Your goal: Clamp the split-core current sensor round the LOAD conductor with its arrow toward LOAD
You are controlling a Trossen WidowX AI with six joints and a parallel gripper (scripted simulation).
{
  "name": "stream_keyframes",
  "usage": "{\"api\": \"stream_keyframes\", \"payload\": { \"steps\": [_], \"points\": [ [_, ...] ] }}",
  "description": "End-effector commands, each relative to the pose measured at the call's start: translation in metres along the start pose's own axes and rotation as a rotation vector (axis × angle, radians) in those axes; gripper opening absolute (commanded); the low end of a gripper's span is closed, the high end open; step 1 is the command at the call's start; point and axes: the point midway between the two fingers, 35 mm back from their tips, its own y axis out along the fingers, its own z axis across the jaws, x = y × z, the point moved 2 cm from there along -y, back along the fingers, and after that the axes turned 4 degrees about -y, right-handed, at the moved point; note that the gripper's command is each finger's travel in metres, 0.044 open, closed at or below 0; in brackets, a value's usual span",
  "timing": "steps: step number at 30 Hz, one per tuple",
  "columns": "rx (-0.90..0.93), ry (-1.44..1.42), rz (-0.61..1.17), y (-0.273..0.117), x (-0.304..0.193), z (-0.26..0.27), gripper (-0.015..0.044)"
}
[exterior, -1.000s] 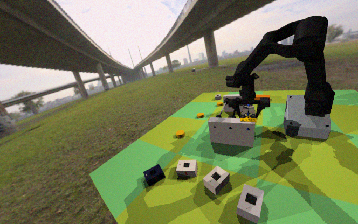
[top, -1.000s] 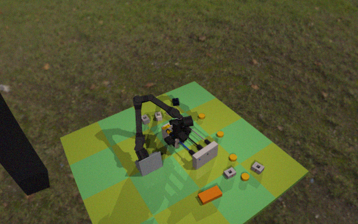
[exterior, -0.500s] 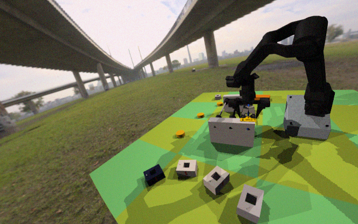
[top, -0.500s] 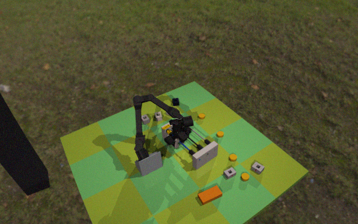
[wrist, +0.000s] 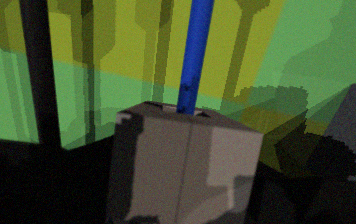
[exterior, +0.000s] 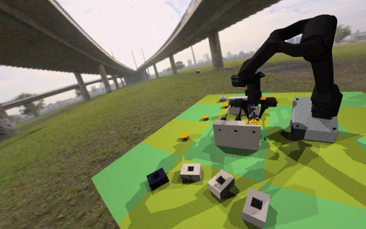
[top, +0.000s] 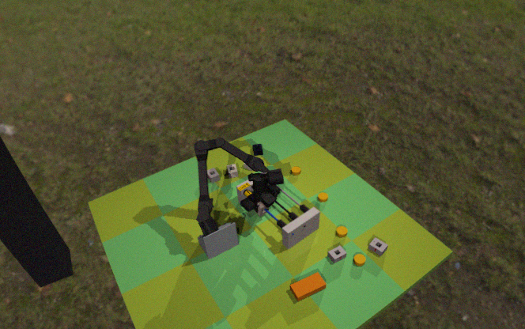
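The pale grey sensor surrounds the blue conductor. In the wrist view its two halves meet along a thin seam, and the conductor comes out through its top opening. My gripper is shut on the sensor, with dark fingers on both sides. The yellow LOAD marker sits on the end block at the blue conductor's end. The arrow on the sensor cannot be made out, and whether the latch has caught cannot be told.
Two other conductors run beside the blue one, between the end blocks. A dark block and several pale blocks with square holes stand on the mat, with several orange discs. An orange box lies beyond the unmarked end block.
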Motion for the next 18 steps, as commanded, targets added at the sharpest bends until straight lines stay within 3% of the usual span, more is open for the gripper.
{"api": "stream_keyframes", "payload": {
  "steps": [1, 6, 18],
  "points": [
    [0.002, 0.000, 0.002, 0.0004, -0.0003, 0.0004, 0.0000],
    [0.002, 0.000, 0.002, 0.0004, -0.0003, 0.0004, 0.0000],
    [0.002, 0.000, 0.002, 0.0004, -0.0003, 0.0004, 0.0315]
  ]
}}
